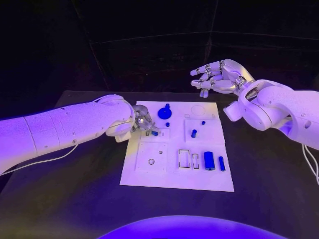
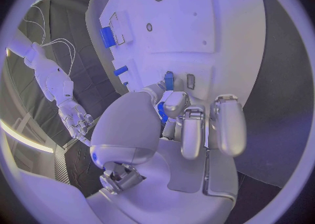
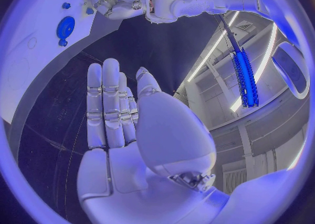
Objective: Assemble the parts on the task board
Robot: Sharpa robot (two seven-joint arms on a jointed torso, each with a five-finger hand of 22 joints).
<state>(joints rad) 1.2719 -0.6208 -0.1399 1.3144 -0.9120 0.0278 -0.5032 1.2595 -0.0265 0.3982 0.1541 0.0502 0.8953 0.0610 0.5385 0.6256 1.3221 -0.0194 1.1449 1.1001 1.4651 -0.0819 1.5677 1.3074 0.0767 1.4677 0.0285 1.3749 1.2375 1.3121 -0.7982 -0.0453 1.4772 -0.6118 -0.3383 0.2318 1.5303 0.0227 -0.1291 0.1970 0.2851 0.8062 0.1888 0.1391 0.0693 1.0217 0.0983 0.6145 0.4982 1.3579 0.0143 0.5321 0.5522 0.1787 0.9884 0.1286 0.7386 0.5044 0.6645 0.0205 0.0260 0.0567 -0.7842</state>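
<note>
The left hand [image 1: 141, 123] bent down at the left edge of the flat white task board [image 1: 151, 174], pinching a small blue peg [image 2: 161, 111] in its fingertips, while the right hand [image 1: 218, 77] hung empty, fingers spread, above the board's far right corner.

The white task board [image 1: 175, 181] lies flat mid-table, carrying blue parts: a round knobbed disc [image 1: 164, 112] near its far edge, a cylinder [image 1: 209, 160] and thin pin [image 1: 221, 163] near its right edge
</note>
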